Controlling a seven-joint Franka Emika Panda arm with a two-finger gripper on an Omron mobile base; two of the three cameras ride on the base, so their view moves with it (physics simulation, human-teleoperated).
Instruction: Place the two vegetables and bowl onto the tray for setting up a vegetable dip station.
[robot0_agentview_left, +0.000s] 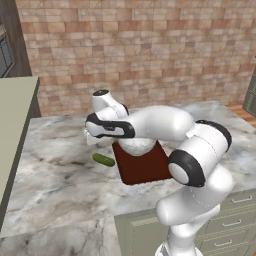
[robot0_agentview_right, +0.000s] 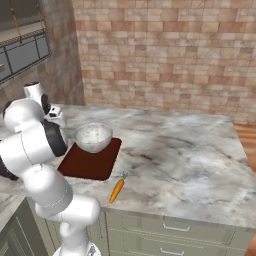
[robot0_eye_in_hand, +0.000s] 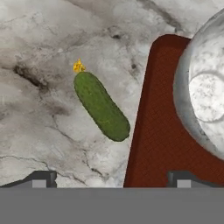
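Two fingertips of the gripper (robot0_eye_in_hand: 111, 179) are standing spread wide, gripping nothing, above the counter (robot0_eye_in_hand: 39, 131). The cucumber (robot0_eye_in_hand: 101, 106) is lying just beside the tray (robot0_eye_in_hand: 153, 144), which is carrying the bowl (robot0_agentview_right: 93, 137); the carrot (robot0_agentview_right: 117, 190) is lying near the counter's front edge.

Even, bright, flat rendered light; soft faint shadows lie under the cucumber (robot0_eye_in_hand: 101, 106) and bowl (robot0_agentview_right: 93, 137). Textures look coarse and slightly blurred.

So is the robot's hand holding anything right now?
No, nothing. The hand is open above the counter, with the cucumber lying loose beside the tray.
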